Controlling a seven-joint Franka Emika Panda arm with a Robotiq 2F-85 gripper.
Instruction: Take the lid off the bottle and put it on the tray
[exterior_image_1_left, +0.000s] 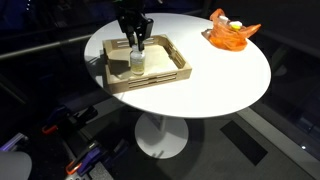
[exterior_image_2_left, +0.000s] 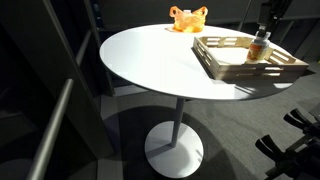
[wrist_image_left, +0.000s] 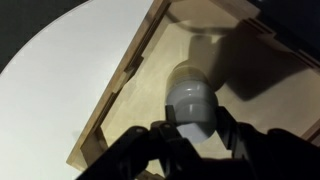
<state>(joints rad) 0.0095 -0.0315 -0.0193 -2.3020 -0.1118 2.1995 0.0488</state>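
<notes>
In an exterior view the round white bench (exterior_image_1_left: 225, 75) stands on one pedestal above a dark floor; on its left part lies the wooden tray (exterior_image_1_left: 150, 83), a shallow box with raised rails; inside the tray, toward its left end, the bottle (exterior_image_1_left: 137, 62) stands upright; the dark arm (exterior_image_1_left: 130, 15) comes down from the top edge, and the jaws hang right over the bottle, straddling its top; far to the right, near the bench's rim and well apart from the tray, lies an orange object (exterior_image_1_left: 232, 32) whose exact shape is too small to tell.

From the opposite side, in an exterior view, the order flips: the orange object (exterior_image_2_left: 187, 18) sits at the far edge on the left; the tray (exterior_image_2_left: 265, 74) is at the right edge of the bench (exterior_image_2_left: 150, 60); the bottle (exterior_image_2_left: 258, 47) stands inside it with the arm (exterior_image_2_left: 270, 12) above.

In the wrist view, bare white bench fills the left; the tray's rail runs diagonally; the bottle stands on the tray floor, its pale lid (wrist_image_left: 190, 108) on top — not yet taken off; the jaws flank the lid, one side each; whether they are clenched on it or merely beside it, I cannot tell.
</notes>
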